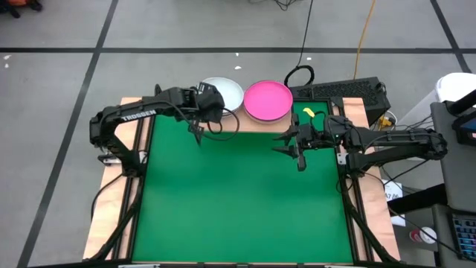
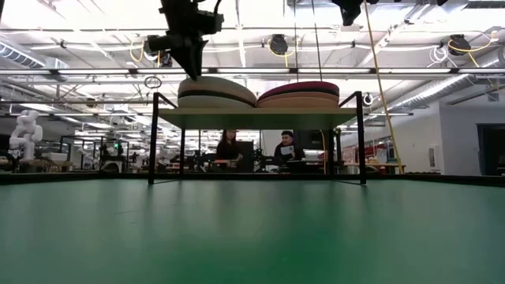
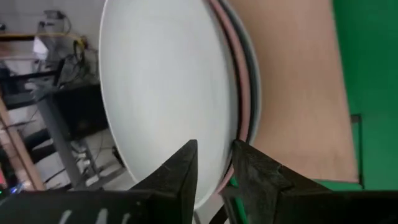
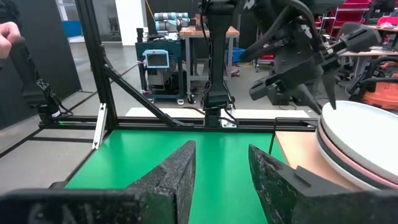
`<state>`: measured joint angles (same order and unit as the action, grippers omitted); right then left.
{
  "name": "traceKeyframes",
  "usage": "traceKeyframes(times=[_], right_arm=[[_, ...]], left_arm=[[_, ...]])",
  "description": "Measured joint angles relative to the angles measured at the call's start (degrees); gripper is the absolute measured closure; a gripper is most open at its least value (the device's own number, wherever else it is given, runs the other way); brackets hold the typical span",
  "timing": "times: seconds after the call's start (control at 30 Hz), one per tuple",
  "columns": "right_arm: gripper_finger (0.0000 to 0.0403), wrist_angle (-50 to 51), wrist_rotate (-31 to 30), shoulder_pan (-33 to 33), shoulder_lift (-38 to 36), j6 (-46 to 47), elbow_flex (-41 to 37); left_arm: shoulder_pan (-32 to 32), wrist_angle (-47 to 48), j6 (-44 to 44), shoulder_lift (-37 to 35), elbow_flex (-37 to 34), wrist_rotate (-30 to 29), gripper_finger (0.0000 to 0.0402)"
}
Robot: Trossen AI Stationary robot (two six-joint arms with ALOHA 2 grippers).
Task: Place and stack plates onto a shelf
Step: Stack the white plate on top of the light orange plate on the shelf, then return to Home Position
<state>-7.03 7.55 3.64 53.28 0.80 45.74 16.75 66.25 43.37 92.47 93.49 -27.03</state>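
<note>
Two plate stacks sit on shelf point(image 1: 349, 112) at 12 o'clock: white-topped point(image 1: 223, 93) and magenta-topped point(image 1: 268, 101). L gripper point(image 3: 214, 163) at white stack's rim, jaws slightly apart, seemingly gripping nothing. R gripper point(image 4: 221, 165) over mat point(image 1: 245, 201) at 2 o'clock, open, empty.

Bright, even overhead light; sharpness differs from view to view.
Ceiling strip lamps point(image 2: 260, 72) glare white in the low view, leaving the small light wooden shelf with black metal legs point(image 2: 256, 117) backlit and dark underneath. The pale mint-white round plate point(image 3: 165, 93) looks smeared and soft up close.
</note>
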Motion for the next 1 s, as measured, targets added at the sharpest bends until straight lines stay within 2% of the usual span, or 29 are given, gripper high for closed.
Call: traceKeyframes(times=[0.4, 0.47, 0.6, 0.67, 0.8, 0.9, 1.0], right_arm=[[0.0273, 0.5, 0.0, 0.0, -1.2, -3.5, 0.0], [0.0273, 0.4, 0.0, 0.0, -2.2, -4.3, 0.0], [0.0273, 3.4, -0.1, 0.0, -6.8, -5.9, 0.0], [0.0273, 6.5, -1.4, 0.1, -10.0, -7.1, 0.0], [0.0273, 11.2, -5.3, 0.1, -15.3, -8.3, 0.0], [0.0280, 15.2, -6.1, 0.1, -18.1, -9.1, 0.0], [0.0308, 19.8, -6.0, 0.1, -20.4, -9.1, 0.0]], left_arm=[[-4.8, 1.3, -5.1, -4.2, 8.2, -0.9, 0.0293], [-6.0, 0.7, -7.5, -6.8, 8.3, 0.8, 0.0293], [-7.6, -0.5, -15.0, -14.6, 7.3, 8.5, 0.0315], [-8.3, -3.9, -19.6, -19.6, 4.6, 11.4, 0.0339], [-11.0, -12.7, -25.1, -29.7, -5.9, 15.8, 0.0392], [-13.3, -20.9, -27.6, -36.6, -16.3, 16.4, 0.0396], [-15.6, -32.0, -28.5, -43.3, -27.2, 16.2, 0.0396]])
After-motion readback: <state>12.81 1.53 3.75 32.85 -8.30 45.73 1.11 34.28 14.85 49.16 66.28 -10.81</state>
